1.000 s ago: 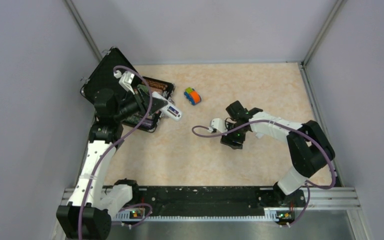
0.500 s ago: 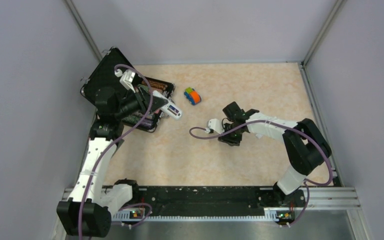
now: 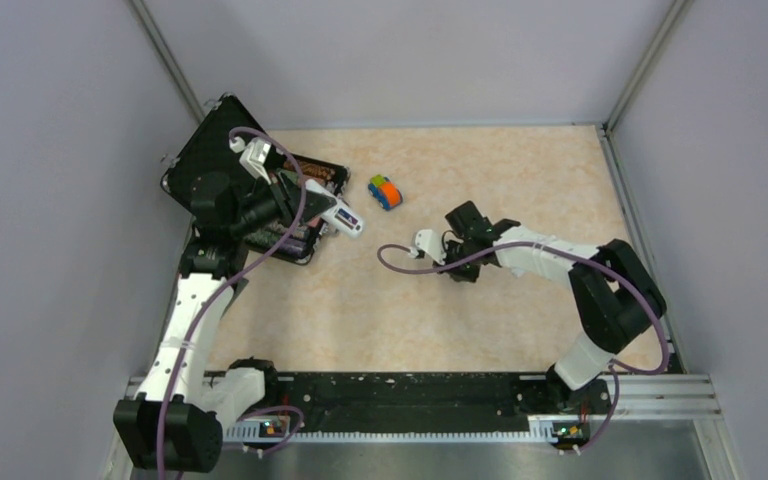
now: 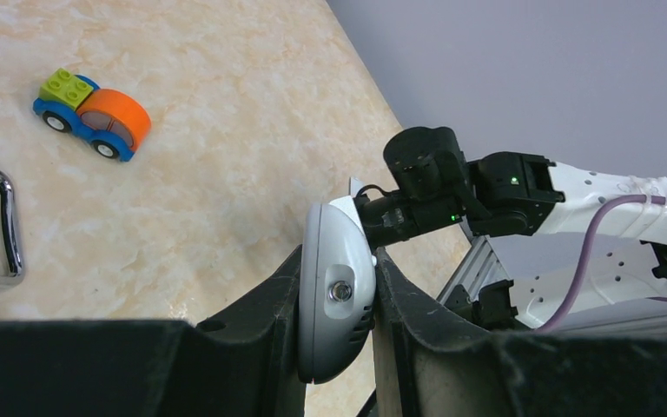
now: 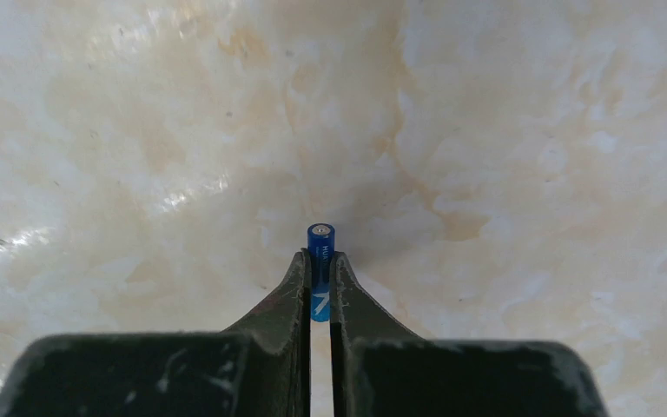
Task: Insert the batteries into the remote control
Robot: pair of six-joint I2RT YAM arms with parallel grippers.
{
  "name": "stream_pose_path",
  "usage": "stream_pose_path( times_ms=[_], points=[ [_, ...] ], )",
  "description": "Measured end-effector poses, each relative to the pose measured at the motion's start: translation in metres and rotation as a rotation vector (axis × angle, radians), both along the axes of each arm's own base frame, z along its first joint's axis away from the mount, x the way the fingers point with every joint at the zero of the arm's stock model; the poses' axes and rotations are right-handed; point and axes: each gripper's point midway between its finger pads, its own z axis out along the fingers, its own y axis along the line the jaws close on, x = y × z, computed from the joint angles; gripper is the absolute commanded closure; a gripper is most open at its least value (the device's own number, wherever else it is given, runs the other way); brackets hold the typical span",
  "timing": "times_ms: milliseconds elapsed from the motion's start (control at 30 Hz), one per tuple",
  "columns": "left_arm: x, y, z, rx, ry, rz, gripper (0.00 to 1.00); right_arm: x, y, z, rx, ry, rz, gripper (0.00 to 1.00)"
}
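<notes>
The white remote control (image 3: pixel 345 221) (image 4: pixel 337 291) is held edge-up above the table at the left, with my left gripper (image 3: pixel 318 207) (image 4: pixel 337 261) shut on its sides. A slim blue battery (image 5: pixel 320 237) stands between the fingers of my right gripper (image 5: pixel 320 262) (image 3: pixel 458 268), which is shut on it. Its silver tip pokes out past the fingertips, just over the marbled table. In the top view the right gripper sits mid-table, pointing down, and hides the battery there.
An orange-blue-green toy car (image 3: pixel 385 191) (image 4: pixel 91 113) sits at the back between the arms. An open black case (image 3: pixel 218 150) with striped chip stacks lies at the far left under the left arm. Its chrome handle (image 4: pixel 6 228) shows in the left wrist view.
My right gripper's jaws have closed on the blue battery, and the arm has shifted slightly toward the back. The left arm with the remote has barely moved.
</notes>
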Motion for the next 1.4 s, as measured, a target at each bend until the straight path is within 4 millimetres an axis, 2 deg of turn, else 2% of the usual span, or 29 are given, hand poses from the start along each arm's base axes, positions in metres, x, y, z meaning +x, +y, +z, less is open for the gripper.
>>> stream_pose_path(
  times_ms=[67,167,367,533,700,833,933,1033,1133,1233,1400],
  points=[
    [0.0,0.0,0.0,0.0,0.001,0.002,1.0,0.002,0.008,0.009,0.051,-0.013,-0.023,1.0],
    [0.001,0.001,0.0,0.001,0.001,0.007,1.0,0.009,0.023,0.037,0.162,-0.063,-0.067,1.0],
    [0.002,0.001,0.0,-0.008,0.01,0.017,1.0,0.025,0.046,0.117,0.436,-0.195,-0.223,1.0],
    [0.003,-0.002,0.002,-0.063,0.031,0.008,1.0,0.03,0.06,0.173,0.66,-0.169,-0.434,1.0],
    [0.007,-0.011,-0.016,-0.146,0.124,-0.017,1.0,0.035,0.076,0.23,0.859,-0.088,-0.597,1.0],
    [0.008,-0.03,-0.032,-0.189,0.227,-0.073,1.0,0.025,0.087,0.269,1.015,-0.01,-0.63,1.0],
    [0.005,-0.047,-0.04,-0.203,0.281,-0.13,1.0,0.011,0.097,0.286,1.077,0.029,-0.609,1.0],
    [0.0,-0.063,-0.043,-0.215,0.303,-0.188,1.0,-0.011,0.115,0.294,1.093,0.07,-0.55,1.0],
    [-0.005,-0.073,-0.042,-0.225,0.282,-0.239,1.0,-0.034,0.132,0.295,1.079,0.084,-0.482,1.0],
    [-0.007,-0.078,-0.041,-0.236,0.262,-0.283,1.0,-0.05,0.141,0.292,1.051,0.068,-0.437,1.0],
    [-0.008,-0.084,-0.043,-0.264,0.256,-0.353,1.0,-0.061,0.147,0.291,1.022,-0.003,-0.41,1.0]
  ],
)
